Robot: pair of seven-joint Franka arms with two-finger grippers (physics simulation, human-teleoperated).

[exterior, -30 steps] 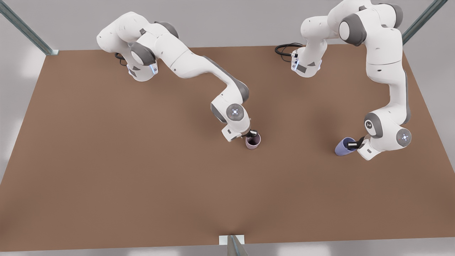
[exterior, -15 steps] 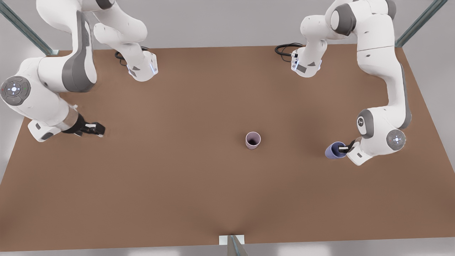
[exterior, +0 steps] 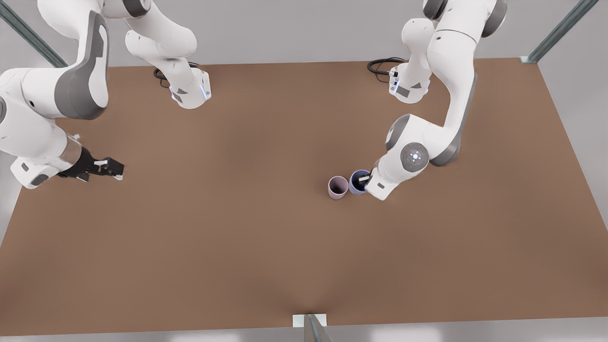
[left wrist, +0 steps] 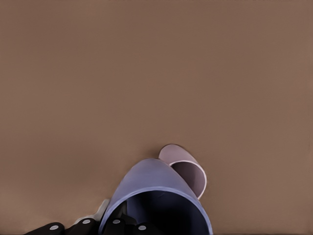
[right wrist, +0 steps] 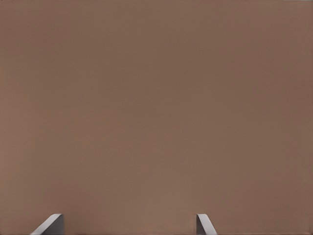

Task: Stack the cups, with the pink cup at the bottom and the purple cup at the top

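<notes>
Right of centre in the front view, the left gripper is clamped on the purple cup's rim, just beside the upright pink cup on the brown table. At the far left edge, the right gripper waits above the table, fingers apart.

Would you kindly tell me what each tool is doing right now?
Left tool: shut on the purple cup, beside the pink cup.
Right tool: open, holding nothing, waiting at the front view's left.

A pale mauve-pink cup sits on the plain brown table, and a periwinkle blue-purple cup is held above it.
</notes>
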